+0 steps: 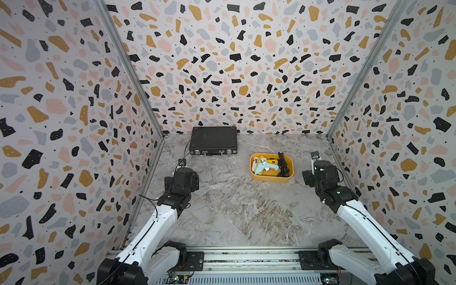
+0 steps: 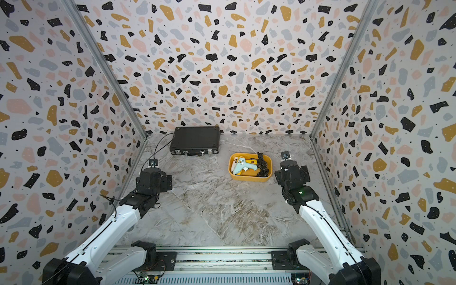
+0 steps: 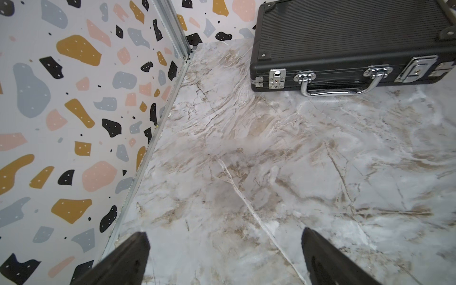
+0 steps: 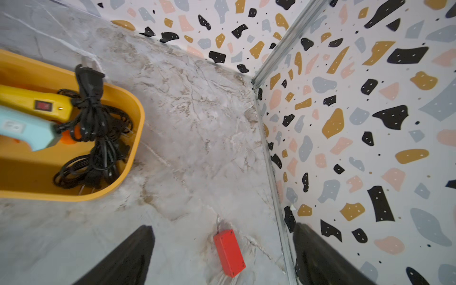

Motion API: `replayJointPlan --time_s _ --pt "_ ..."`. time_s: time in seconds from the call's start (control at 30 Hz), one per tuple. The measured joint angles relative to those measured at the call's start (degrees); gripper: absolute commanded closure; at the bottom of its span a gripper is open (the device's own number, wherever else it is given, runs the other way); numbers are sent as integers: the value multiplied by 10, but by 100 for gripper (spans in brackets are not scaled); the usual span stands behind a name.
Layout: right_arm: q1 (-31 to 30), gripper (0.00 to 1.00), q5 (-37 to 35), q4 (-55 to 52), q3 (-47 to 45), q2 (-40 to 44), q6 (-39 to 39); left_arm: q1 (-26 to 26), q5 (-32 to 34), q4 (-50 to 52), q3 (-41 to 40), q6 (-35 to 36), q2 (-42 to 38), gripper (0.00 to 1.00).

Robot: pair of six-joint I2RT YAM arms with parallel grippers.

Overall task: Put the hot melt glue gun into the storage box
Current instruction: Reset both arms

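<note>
Resting inside the storage box (image 1: 269, 178), the light-blue glue gun (image 1: 269, 167) looks light, rigid, slick; grip its barrel, mind the cord (image 1: 283, 164). Left gripper (image 3: 224, 237) and right gripper (image 4: 222, 228) gape, empty.

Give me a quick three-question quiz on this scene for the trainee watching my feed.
1. True or false: the light blue glue gun lies on the table, outside the mustard-yellow storage box.
2. What does the right hand hold? A) a yellow glue gun B) a black cord C) nothing
3. Fill in: the small block on the table near the right hand is ____.
Key: 1 false, it lies inside the box; 2 C, the hand is open and empty; 3 red.
</note>
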State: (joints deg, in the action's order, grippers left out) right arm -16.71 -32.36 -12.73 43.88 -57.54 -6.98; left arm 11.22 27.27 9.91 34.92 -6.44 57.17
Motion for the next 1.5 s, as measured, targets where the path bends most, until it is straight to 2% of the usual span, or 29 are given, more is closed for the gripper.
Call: replayJointPlan --time_s 0.13,0.37,0.57,0.83,1.03,1.07,1.5 --pt "17 3 1 121 -64 -19 -12 -11 13 -79 -56 -4 0 0" --pt "54 2 57 270 -151 -88 23 -26 11 -209 -119 -8 10 0" --pt "81 2 79 366 -191 -166 58 -35 -10 -321 -139 -6 78 0" --pt "100 2 125 463 -191 -286 55 -52 -53 -417 -140 15 183 0" --pt "137 7 187 568 -228 -295 57 -75 -99 -534 -170 26 255 0" --pt "139 1 191 575 -231 -297 57 -77 -103 -542 -174 27 258 0" --pt "140 1 214 629 -243 -298 59 -77 -107 -609 -177 33 261 0"
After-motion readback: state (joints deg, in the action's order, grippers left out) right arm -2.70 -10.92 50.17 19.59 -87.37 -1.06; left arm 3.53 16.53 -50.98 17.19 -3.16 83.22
